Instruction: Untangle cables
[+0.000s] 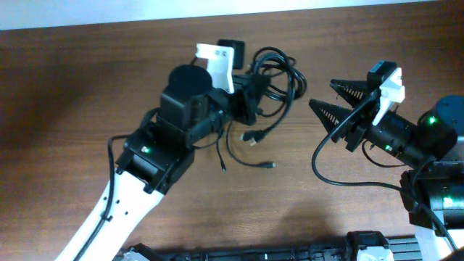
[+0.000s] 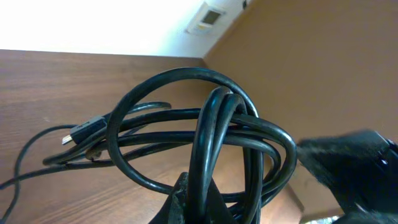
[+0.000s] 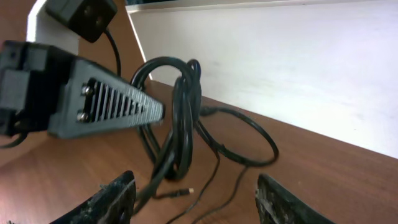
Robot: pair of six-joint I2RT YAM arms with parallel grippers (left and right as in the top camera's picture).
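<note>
Left pincer (image 1: 252,101): clamped on the cables (image 1: 279,72). Their coiled loops bunch at and just beyond its fingertips, and loose plug ends (image 1: 251,136) hang in the air below it.
Right pincer (image 1: 322,94): fingers spread wide apart, facing the coil, near it but not touching.

The left arm is stretching out, and the left gripper (image 1: 250,101) is closed on the cables. Just off its tips the right gripper (image 1: 321,93) is hovering, fingers gaping wide and pointing back at it.
</note>
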